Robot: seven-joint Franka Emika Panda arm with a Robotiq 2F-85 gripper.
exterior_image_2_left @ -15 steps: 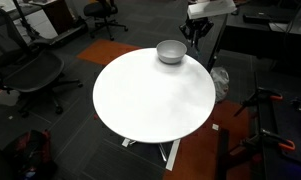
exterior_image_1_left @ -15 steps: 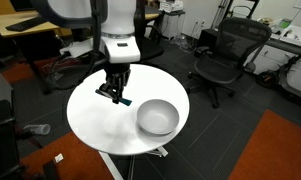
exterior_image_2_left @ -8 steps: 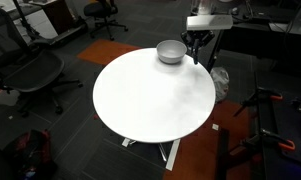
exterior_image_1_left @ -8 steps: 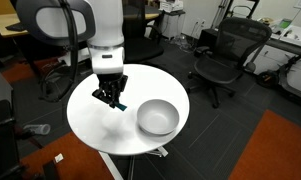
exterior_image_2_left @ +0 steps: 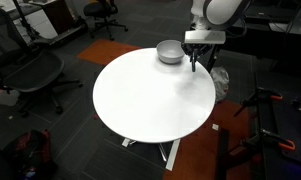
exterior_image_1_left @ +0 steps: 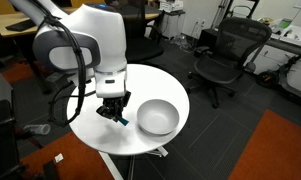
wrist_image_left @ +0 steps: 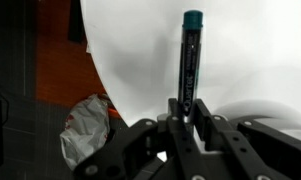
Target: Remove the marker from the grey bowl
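From where I stand, the gripper [exterior_image_1_left: 115, 110] is clamped on the marker [wrist_image_left: 191, 60], which is clear of the grey bowl [exterior_image_1_left: 157, 118] just beside it and points down its long axis toward the bare table [exterior_image_1_left: 90, 132] below.

- the hand [exterior_image_1_left: 115, 112] hangs low over the white round tabletop [exterior_image_1_left: 155, 85], clamped on the marker [exterior_image_1_left: 121, 119].
- the grey bowl [exterior_image_1_left: 157, 117] sits on the tabletop just beside the hand, not touching it.
- a black office chair [exterior_image_1_left: 225, 55] stands beyond the tabletop.
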